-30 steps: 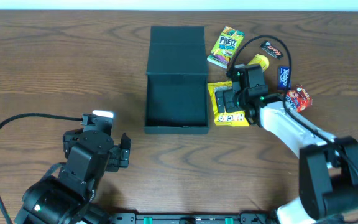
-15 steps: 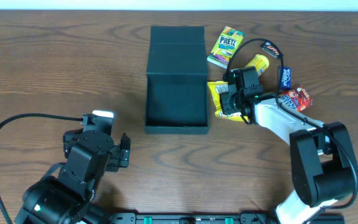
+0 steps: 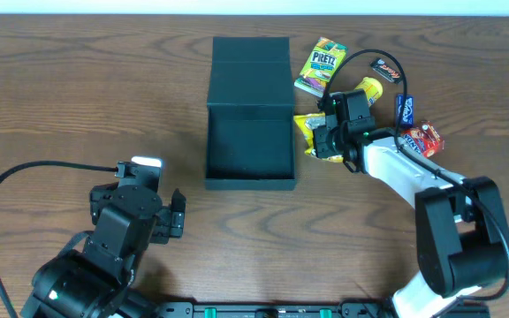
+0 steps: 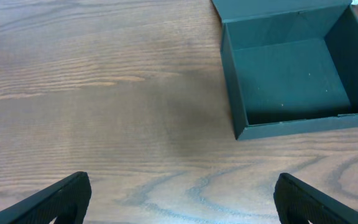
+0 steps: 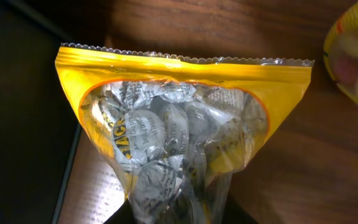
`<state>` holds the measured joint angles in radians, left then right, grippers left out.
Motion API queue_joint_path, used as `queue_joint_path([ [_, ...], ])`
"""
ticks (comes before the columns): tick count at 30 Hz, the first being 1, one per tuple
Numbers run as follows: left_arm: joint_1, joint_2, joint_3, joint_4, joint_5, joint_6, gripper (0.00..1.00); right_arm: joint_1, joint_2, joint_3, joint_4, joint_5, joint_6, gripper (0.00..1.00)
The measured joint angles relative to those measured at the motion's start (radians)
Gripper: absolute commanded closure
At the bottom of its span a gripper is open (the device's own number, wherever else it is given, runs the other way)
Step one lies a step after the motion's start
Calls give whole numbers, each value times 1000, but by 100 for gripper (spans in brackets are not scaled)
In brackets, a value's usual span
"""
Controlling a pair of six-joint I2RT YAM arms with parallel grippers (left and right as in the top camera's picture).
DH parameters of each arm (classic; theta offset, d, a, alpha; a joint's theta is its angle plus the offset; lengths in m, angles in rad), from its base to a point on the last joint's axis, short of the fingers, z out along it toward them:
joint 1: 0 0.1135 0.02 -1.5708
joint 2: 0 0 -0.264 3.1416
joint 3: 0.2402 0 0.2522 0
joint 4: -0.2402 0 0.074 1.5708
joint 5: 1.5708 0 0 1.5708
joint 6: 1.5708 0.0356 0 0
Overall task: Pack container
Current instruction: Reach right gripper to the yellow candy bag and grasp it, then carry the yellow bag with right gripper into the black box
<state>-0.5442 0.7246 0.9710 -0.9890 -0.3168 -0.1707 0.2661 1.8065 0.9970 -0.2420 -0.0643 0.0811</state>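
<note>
Pickup step: right gripper (image 3: 328,141) clamped on yellow bag (image 5: 173,143), just right of open, empty container (image 3: 248,146) at centre of bench (image 3: 78,88). Left gripper (image 4: 182,183) wide open, idle. Next, likely: lift bag over wall, release inside.

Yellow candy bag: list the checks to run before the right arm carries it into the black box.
1. Grip: ok, the yellow candy bag bunches into the right gripper.
2. Bag off the table: cannot tell.
3. Box open: ok, the container has its lid folded back.
4. Space inside: ok, nothing in it.
5. Path past the left gripper: ok, it is open, short of the container.
</note>
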Motion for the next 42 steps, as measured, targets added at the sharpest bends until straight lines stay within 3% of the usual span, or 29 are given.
queue_joint_path([
  [10,0,0,0,0,0,0,5,2,-224,40,-72,5,86,99],
  [17,0,0,0,0,0,0,5,64,-358,73,-29,9,309,99],
  [27,0,0,0,0,0,0,5,311,-261,73,19,139,663,99],
  [34,0,0,0,0,0,0,5,484,-114,73,142,283,747,98],
  [42,0,0,0,0,0,0,5,513,-21,73,168,317,760,98],
])
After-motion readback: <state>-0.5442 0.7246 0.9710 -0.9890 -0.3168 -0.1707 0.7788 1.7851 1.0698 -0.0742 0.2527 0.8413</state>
